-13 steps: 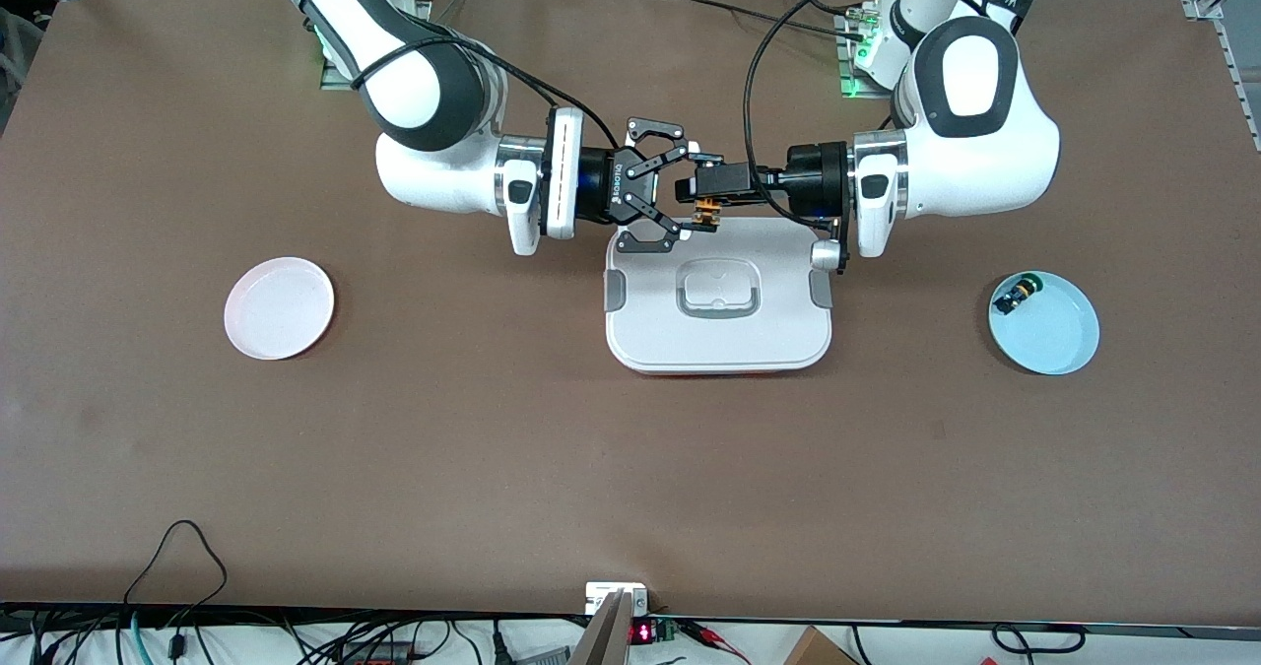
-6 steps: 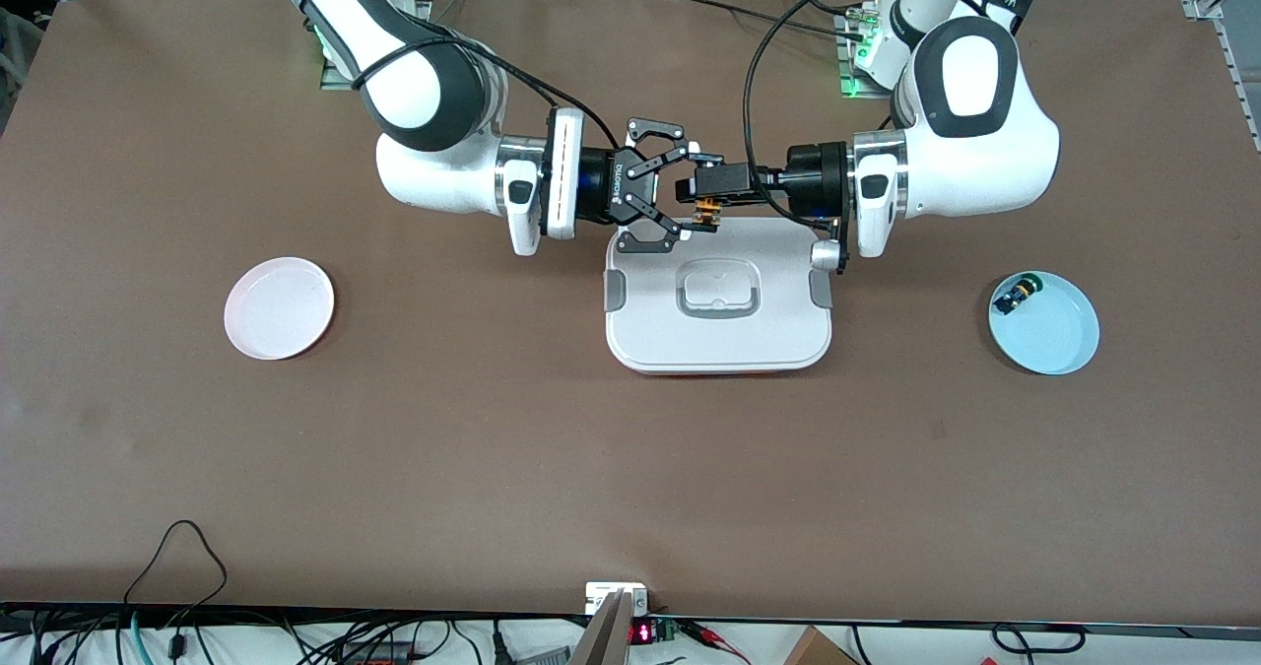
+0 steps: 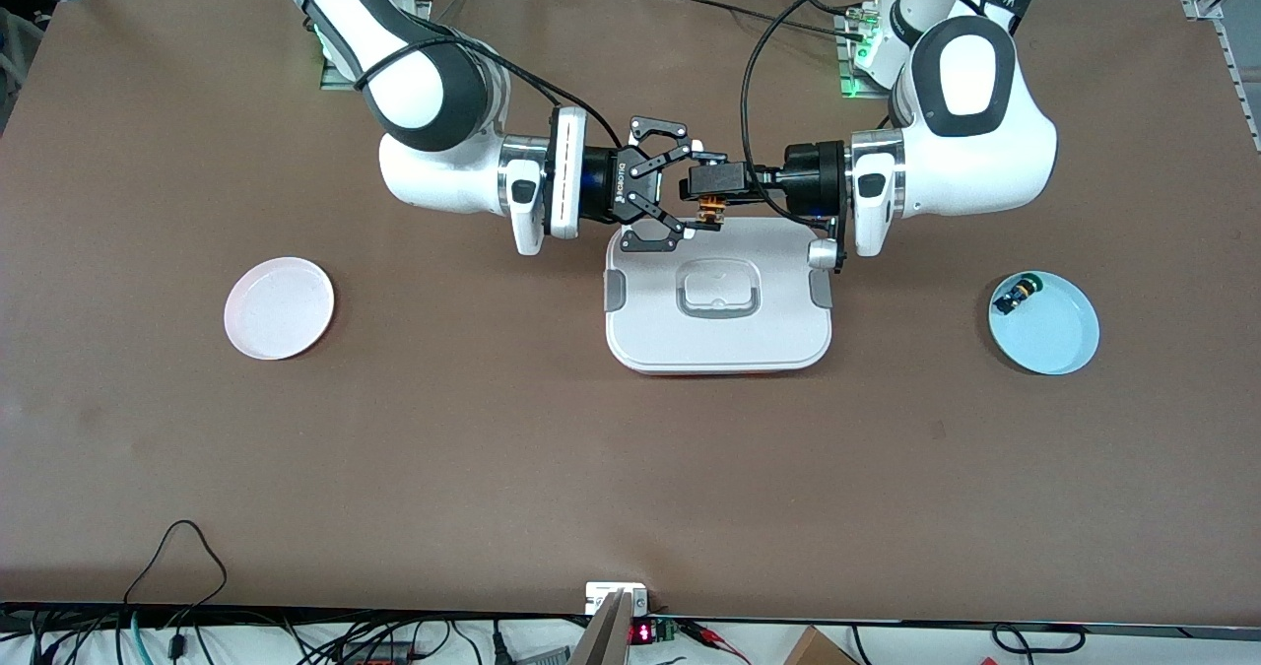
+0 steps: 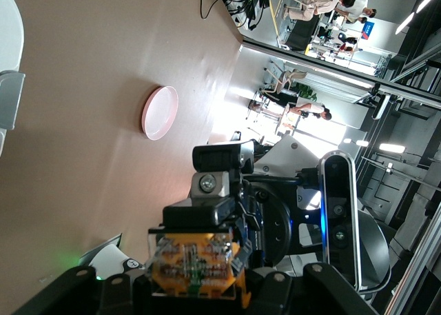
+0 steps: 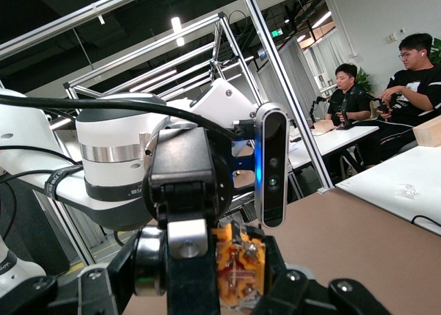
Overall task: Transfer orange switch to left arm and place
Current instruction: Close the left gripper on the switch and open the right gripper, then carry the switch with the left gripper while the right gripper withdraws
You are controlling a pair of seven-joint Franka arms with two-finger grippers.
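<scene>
**Change observed.** Over the last second I am seeing the left gripper (image 3: 703, 199) draw its fingers in. It is now clenching the orange switch (image 3: 707, 216). The right gripper (image 3: 687, 192) is showing no change in its jaws and is also clamping the switch. Both arms have edged very slightly toward each other.

**Meaning for the task.** I am reading this as the shared-grip stage of the handover, with both grippers holding the part at once. My judgement is that the right arm is giving and the left is receiving, since only the left has just tightened. The release by one side is not yet done.

**Location of the part.** The switch is hanging in the air between the two grippers. It is over the edge of the box (image 3: 719, 342) that lies farther from the front camera, and it is not touching the lid. Both wrist views are showing it pinned from two directions (image 4: 196, 268).

**Pose.** Both forearms are lying roughly level, wrists pointing straight at each other, with the grippers turned crosswise to one another.

**Surroundings.** The pink plate (image 3: 279, 307) is sitting empty at the right arm's end. The blue plate (image 3: 1062, 342) at the left arm's end is carrying a small black-and-blue part (image 3: 1015, 297).
</scene>
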